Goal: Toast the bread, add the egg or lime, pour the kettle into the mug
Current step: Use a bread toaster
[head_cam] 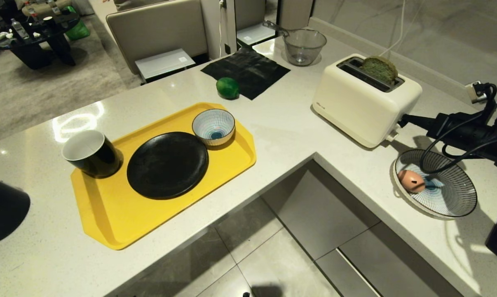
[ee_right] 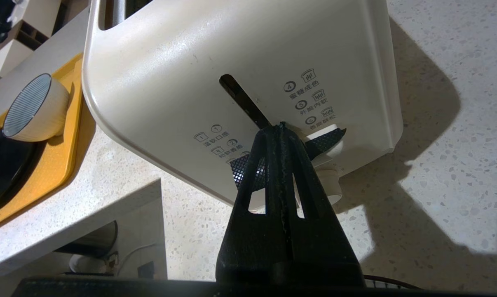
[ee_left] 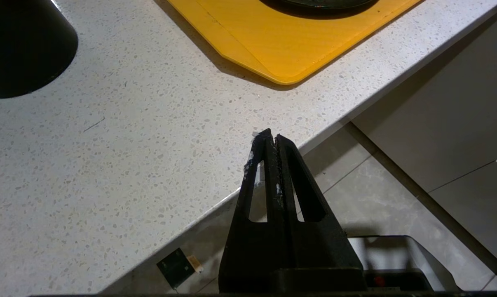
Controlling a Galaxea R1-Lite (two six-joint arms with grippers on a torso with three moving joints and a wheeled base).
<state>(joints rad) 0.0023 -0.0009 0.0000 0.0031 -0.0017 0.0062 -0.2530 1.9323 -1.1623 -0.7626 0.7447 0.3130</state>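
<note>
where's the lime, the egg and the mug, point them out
lime (head_cam: 228,88), head view, middle of its glossy green skin
egg (head_cam: 411,181), head view, middle of the pale orange shell, beside its dark mark
mug (head_cam: 97,159), head view, black outer wall below the rim

We see our right arm (head_cam: 467,132) as matte black w/ glossy black cables looping beside it. Right gripper (ee_right: 280,126) & left gripper (ee_left: 271,136): both black, long tapered fingers w/ triangular cut-outs, ridged inner edges, pale scuffs near the left tips.
</note>
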